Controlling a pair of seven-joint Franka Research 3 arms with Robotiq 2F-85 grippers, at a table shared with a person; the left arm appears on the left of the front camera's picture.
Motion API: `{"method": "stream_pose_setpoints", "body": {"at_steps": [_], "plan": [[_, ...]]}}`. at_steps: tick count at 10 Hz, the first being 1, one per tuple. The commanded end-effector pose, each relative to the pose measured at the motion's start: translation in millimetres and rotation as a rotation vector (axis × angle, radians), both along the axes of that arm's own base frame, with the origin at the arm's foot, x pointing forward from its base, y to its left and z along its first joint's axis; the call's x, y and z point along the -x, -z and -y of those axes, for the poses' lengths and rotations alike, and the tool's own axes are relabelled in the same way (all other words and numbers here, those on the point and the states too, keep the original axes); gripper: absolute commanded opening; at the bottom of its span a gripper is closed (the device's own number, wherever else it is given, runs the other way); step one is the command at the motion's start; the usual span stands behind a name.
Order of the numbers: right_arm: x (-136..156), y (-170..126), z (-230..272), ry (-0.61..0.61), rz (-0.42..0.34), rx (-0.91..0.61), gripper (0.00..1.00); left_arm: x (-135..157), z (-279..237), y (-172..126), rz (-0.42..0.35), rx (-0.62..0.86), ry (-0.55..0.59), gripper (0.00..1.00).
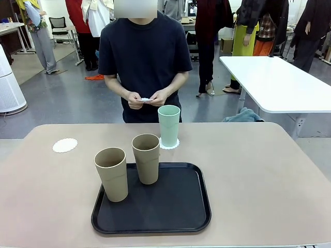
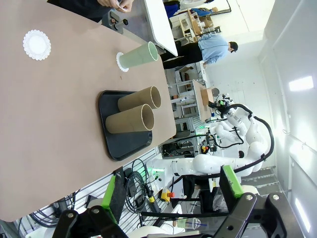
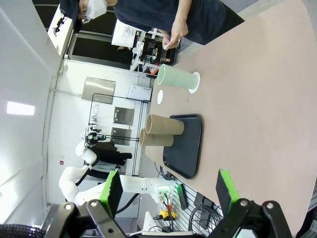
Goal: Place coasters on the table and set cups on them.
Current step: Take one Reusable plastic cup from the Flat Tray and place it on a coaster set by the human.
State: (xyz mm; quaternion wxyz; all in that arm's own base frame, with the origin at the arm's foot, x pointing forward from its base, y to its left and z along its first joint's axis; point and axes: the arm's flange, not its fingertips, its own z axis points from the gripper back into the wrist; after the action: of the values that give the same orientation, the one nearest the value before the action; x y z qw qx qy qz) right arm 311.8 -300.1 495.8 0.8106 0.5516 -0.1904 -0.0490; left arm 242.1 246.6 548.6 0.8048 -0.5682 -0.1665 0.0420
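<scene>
Beige tabletop is spread across the foreground of a busy workshop, and this table is shared with a person standing at its far edge. From the wrist view, the left gripper is seen with its jaws released and spread wide, nothing being held between the green pads. The right gripper is likewise seen released and empty, and both are kept well apart from everything on the table. Nearest the robot, one black tray is laid flat on the table. Three cups are counted in all. Two of them are stood upright on the tray: the left tan cup is set towards the tray's left side, and the right tan cup is set just beside it, farther back. Just beyond the tray's far edge the mint-green cup is stood upright on a white coaster, whose scalloped rim is shown around the base. Three coasters are counted: a bare coaster is laid flat towards the robot's left, well apart from the tray, and a third coaster is held between the person's hands at the far edge. One glossy white table is placed behind, to the right.
</scene>
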Motion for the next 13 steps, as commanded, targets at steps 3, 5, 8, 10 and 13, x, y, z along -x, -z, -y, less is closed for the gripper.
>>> {"method": "stream_pose_setpoints", "body": {"at_steps": [3,5,8,10,13], "plan": [[1,2,0,0.002,0.002,-0.01,1.0,-12,31,-16,0.161,-0.301,-0.009,1.0],[1,2,0,0.002,0.002,-0.01,1.0,-37,74,-22,0.237,-0.684,0.073,1.0],[1,2,0,0.002,0.002,-0.01,1.0,-46,151,-17,0.41,-1.156,0.339,1.0],[1,2,0,0.002,0.002,-0.01,1.0,-61,195,5,0.518,-1.435,0.407,1.0],[1,2,0,0.002,0.002,-0.01,1.0,-67,238,37,0.497,-1.448,0.564,1.0]]}}
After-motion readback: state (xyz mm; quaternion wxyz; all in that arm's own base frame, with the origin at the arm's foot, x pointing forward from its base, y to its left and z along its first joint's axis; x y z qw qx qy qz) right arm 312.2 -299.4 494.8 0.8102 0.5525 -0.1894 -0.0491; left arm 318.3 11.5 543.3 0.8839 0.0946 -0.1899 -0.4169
